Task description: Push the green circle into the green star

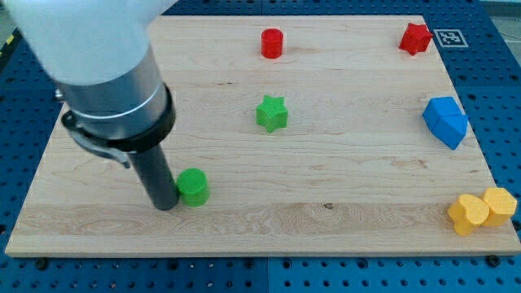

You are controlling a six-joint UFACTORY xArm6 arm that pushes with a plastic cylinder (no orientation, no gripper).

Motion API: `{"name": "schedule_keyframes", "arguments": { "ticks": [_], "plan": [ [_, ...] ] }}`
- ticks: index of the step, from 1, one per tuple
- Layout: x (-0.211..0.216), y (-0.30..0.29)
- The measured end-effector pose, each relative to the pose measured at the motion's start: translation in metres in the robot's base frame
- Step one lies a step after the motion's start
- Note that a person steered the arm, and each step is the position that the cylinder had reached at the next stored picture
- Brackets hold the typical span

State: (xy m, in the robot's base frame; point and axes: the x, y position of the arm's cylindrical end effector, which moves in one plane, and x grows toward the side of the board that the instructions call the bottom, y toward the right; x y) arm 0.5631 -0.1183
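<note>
While my tip (165, 205) touches the green circle (194, 187) from the view's left, with no hand to open, I steer up-right toward the green star (272, 113), keeping the push centred.

The wooden surface (342, 187) carries a green circle (194, 187), green star (272, 113), red cylinder (272, 43), red star (415, 38), blue blocks (445, 121) and yellow blocks (482, 210).
</note>
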Motion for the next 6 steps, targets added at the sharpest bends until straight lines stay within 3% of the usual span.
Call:
{"name": "schedule_keyframes", "arguments": {
  "ticks": [2,3,5,6],
  "plan": [
    [0.008,0.029],
    [-0.024,0.043],
    [-0.01,0.052],
    [-0.023,0.066]
  ]
}}
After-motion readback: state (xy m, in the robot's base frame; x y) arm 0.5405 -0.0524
